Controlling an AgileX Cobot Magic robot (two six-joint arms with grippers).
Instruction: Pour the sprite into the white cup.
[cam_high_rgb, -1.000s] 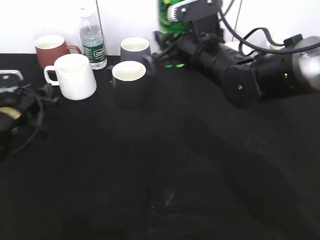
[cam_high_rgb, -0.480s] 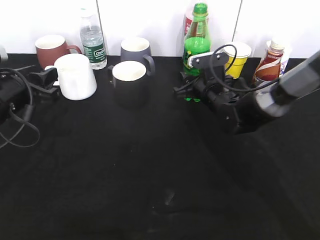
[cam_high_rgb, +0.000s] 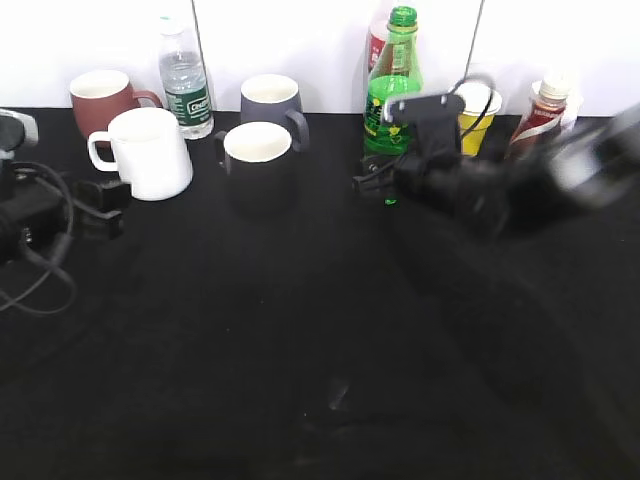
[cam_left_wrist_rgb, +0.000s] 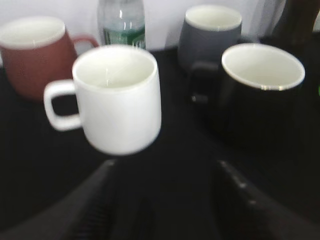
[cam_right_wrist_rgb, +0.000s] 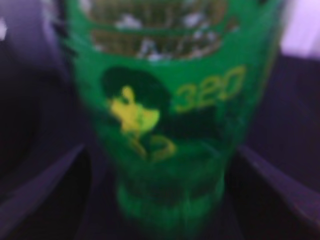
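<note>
While spread wide, right tool (cam_right_wrist_rgb: 165, 200) flanks sprite (cam_right_wrist_rgb: 165, 110), fingers not touching.

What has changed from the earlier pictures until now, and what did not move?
The right gripper swung down and set the sprite on the table, its open fingers now flanking the bottle's base; it has let go. The left gripper rose and backed away from the white cup. The cup and the other mugs stayed in place.
</note>
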